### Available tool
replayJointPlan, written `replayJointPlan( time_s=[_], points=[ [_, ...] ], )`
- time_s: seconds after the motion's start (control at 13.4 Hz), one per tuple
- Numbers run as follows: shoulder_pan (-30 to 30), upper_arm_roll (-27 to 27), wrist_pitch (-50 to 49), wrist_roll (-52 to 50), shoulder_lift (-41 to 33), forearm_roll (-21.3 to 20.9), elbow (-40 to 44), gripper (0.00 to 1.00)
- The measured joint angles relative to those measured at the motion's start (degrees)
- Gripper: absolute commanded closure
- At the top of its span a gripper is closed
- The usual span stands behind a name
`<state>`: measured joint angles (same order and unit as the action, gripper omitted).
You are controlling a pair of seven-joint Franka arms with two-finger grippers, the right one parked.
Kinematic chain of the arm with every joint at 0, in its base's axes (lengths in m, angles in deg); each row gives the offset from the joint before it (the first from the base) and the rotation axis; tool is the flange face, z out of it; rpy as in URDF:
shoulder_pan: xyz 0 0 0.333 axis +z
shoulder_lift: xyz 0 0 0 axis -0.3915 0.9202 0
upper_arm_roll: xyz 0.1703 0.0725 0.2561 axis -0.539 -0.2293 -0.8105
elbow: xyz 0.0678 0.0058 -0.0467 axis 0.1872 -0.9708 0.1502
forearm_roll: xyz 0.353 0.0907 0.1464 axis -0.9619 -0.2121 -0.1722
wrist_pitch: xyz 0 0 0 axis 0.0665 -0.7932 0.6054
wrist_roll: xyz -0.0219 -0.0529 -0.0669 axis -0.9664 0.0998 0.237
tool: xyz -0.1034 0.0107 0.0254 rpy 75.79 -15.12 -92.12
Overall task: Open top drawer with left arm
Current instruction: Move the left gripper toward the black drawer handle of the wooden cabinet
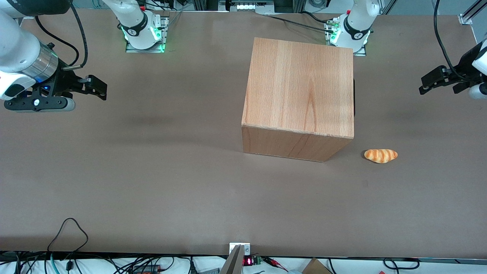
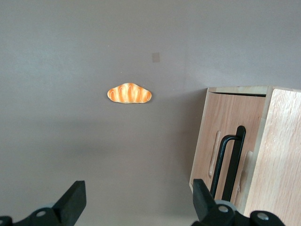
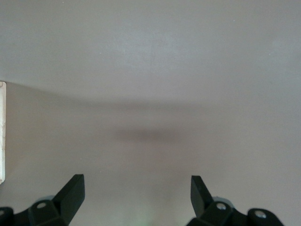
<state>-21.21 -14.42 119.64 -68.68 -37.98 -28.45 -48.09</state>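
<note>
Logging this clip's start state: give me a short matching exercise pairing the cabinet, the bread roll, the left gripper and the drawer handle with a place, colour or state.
Column one:
1 cabinet
2 bread roll
3 left gripper
4 top drawer handle

Column two:
A open, in the air toward the working arm's end of the table
B slim and black
C orange-striped, lying on the table beside the cabinet
D light wood box, standing on the table

Pairs: 1-D, 2-C, 3-A, 4-B
</note>
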Motion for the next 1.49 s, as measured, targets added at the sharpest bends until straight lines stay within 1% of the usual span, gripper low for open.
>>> replayJointPlan(
  time_s=[1.19,1.49],
  points=[
    [0.4,0.1,-1.8,0.0,0.8,0.1,-0.2,0.0],
    [0.4,0.8,-0.5,0.0,2.0,4.5,-4.1,0.0]
  ],
)
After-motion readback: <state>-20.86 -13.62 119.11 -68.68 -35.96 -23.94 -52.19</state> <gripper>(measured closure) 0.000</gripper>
